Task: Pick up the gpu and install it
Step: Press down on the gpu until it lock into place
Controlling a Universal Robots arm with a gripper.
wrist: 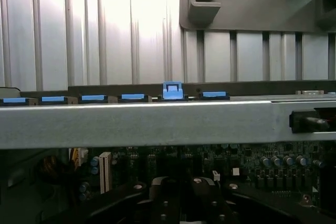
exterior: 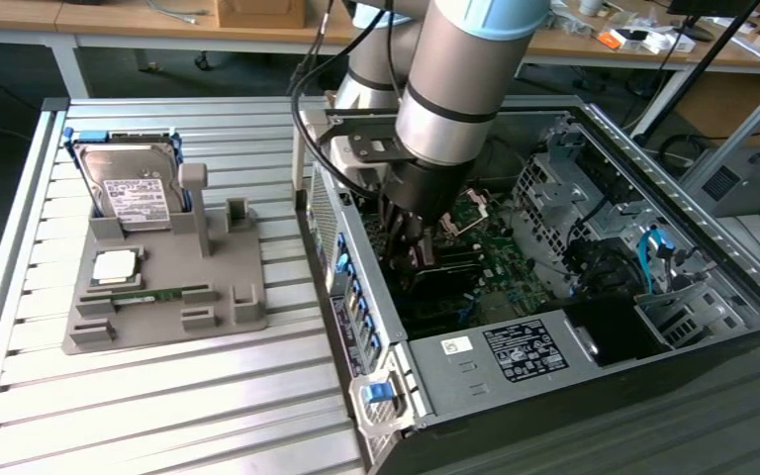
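In the exterior view, the lower right of the frame is taken up by the open computer case [exterior: 578,297], with its power supply [exterior: 525,351] nearest. Just above it, at mid-frame, the gripper [exterior: 414,259] is lowered over the motherboard [exterior: 499,262], its fingers brought together. The gpu [exterior: 435,265], a dark card, is seen right beneath the fingers inside the case; whether it is clamped cannot be told. Farther off, at the left, a hard drive [exterior: 136,198] is stood upright in a grey holder [exterior: 162,297] on the slatted table [exterior: 155,416].
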